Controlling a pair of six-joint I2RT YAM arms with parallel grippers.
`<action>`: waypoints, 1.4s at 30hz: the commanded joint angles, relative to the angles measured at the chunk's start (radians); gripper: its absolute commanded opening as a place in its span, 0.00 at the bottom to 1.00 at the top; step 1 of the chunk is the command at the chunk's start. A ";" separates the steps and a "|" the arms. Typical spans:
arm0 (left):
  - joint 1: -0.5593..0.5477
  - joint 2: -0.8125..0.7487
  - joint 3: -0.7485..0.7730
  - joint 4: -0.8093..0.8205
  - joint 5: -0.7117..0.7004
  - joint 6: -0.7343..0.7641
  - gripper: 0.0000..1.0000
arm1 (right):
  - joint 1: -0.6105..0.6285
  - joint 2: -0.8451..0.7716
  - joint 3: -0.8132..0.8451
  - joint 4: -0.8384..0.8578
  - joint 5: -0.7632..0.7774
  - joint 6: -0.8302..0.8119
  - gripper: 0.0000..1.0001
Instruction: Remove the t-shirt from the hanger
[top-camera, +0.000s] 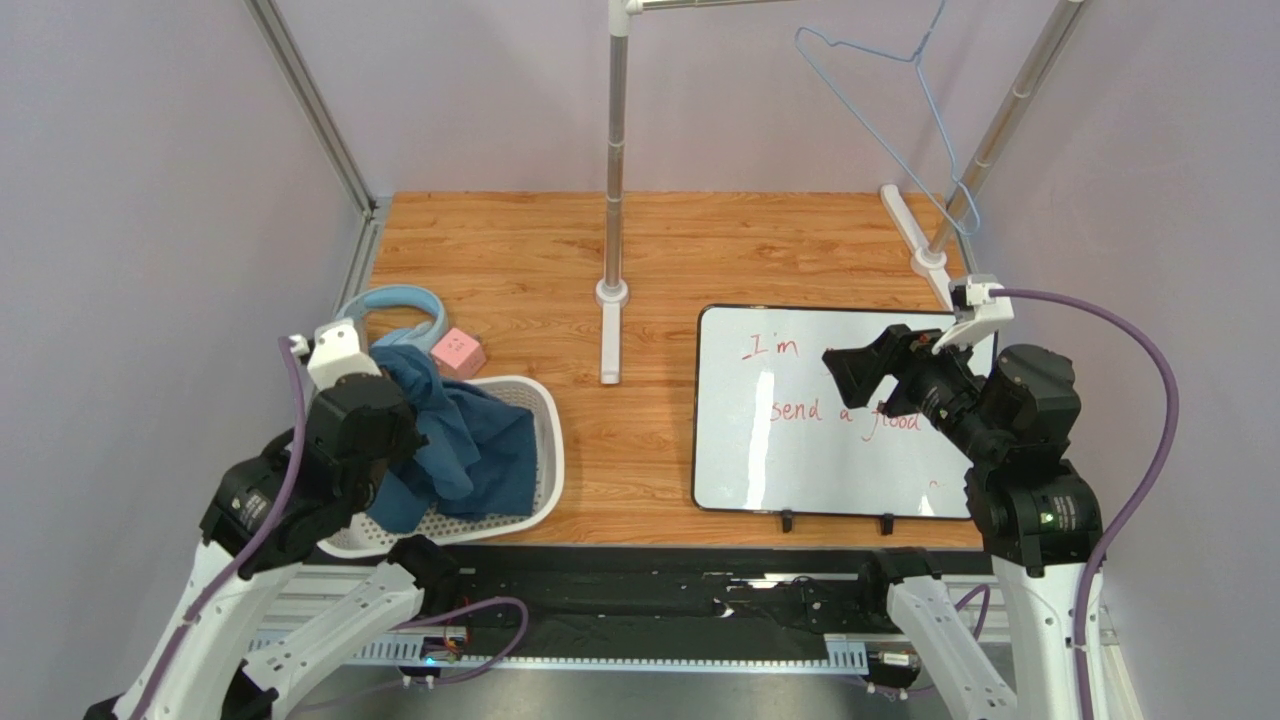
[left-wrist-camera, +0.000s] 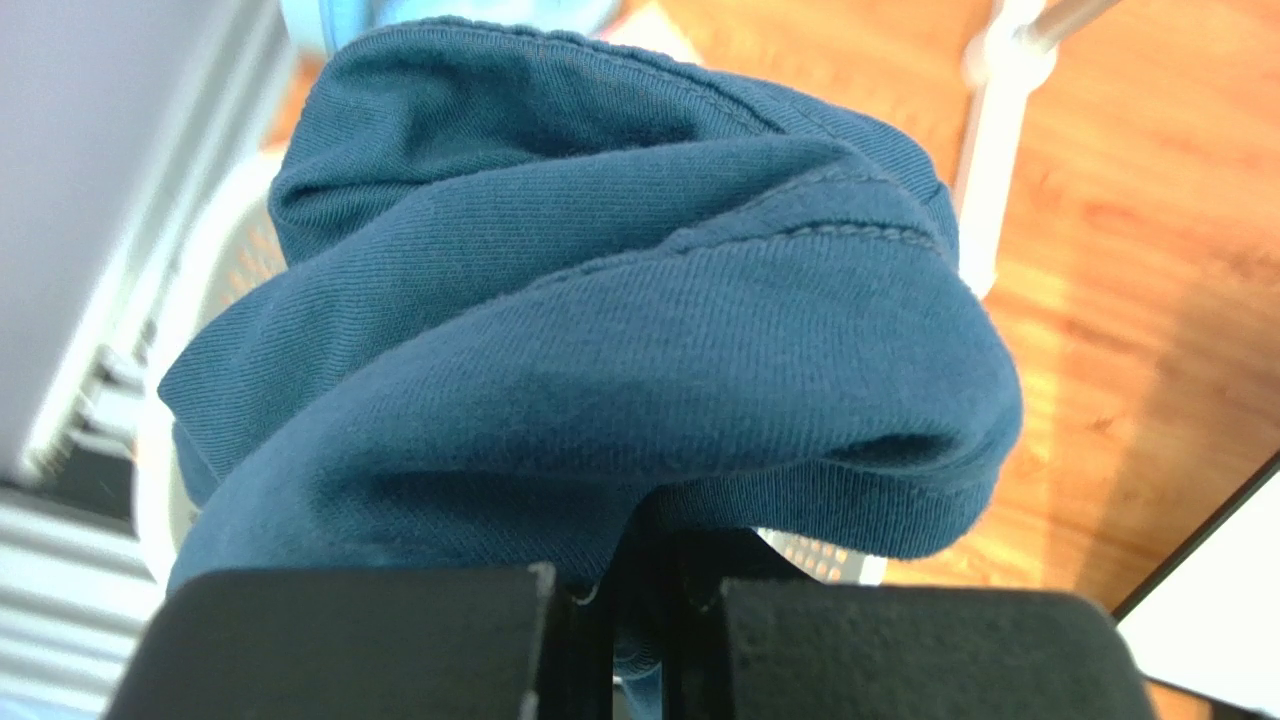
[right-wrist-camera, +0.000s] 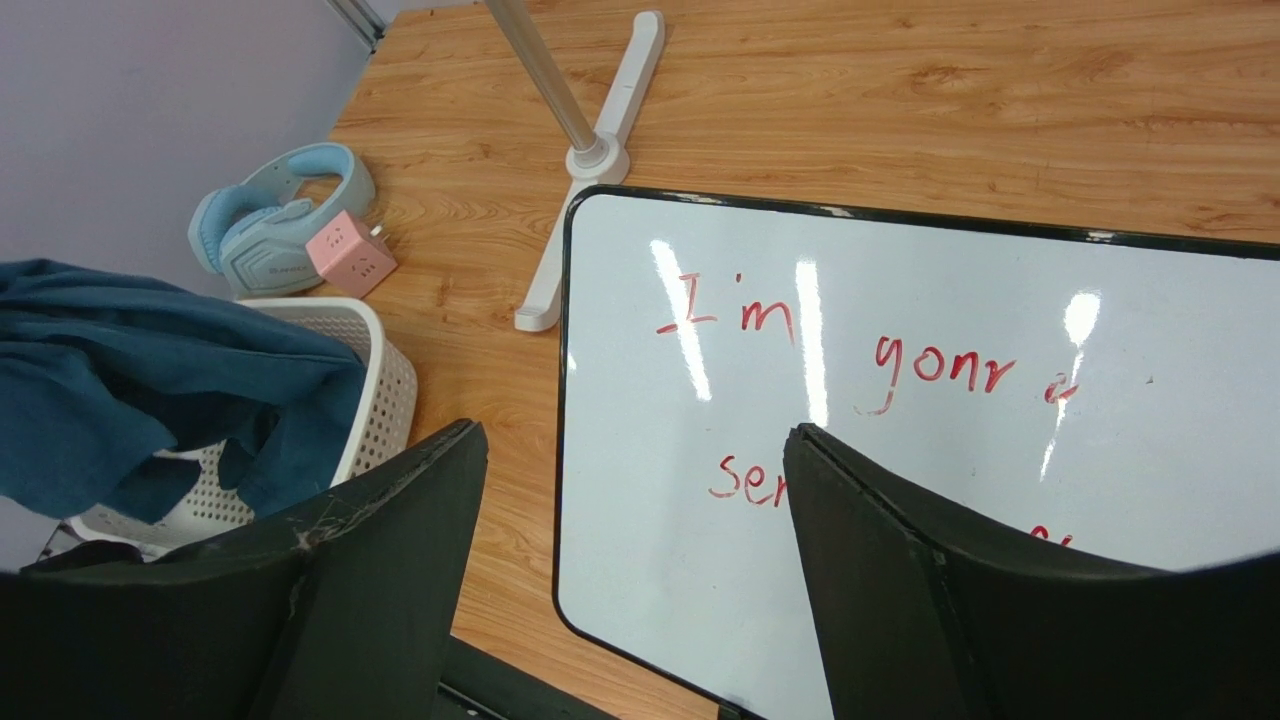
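Observation:
The dark teal t-shirt (top-camera: 466, 443) is bunched over the white basket at the left, off the hanger. It fills the left wrist view (left-wrist-camera: 601, 330) and shows at the left of the right wrist view (right-wrist-camera: 135, 390). My left gripper (top-camera: 409, 447) is shut on a fold of it (left-wrist-camera: 639, 600), with cloth pinched between the jaws. The pale-blue wire hanger (top-camera: 879, 135) hangs bare at the top right, near the rack's slanted leg. My right gripper (top-camera: 879, 375) is open and empty above the whiteboard (right-wrist-camera: 631, 435).
A white perforated basket (top-camera: 549, 435) sits under the shirt. Light-blue headphones (top-camera: 398, 308) and a pink cube (top-camera: 461, 354) lie behind it. A whiteboard with red writing (top-camera: 781, 435) lies at the right. The grey rack pole (top-camera: 616, 150) stands at the middle back.

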 joint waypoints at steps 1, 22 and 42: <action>0.007 -0.048 -0.180 0.058 0.103 -0.202 0.00 | 0.006 -0.014 -0.014 0.044 0.006 -0.004 0.79; 0.160 0.032 -0.814 0.509 0.373 -0.546 0.00 | 0.006 -0.005 -0.011 0.027 0.003 -0.010 0.79; 0.162 -0.257 -0.451 0.172 0.448 -0.392 1.00 | 0.050 0.069 0.015 -0.054 -0.068 -0.030 1.00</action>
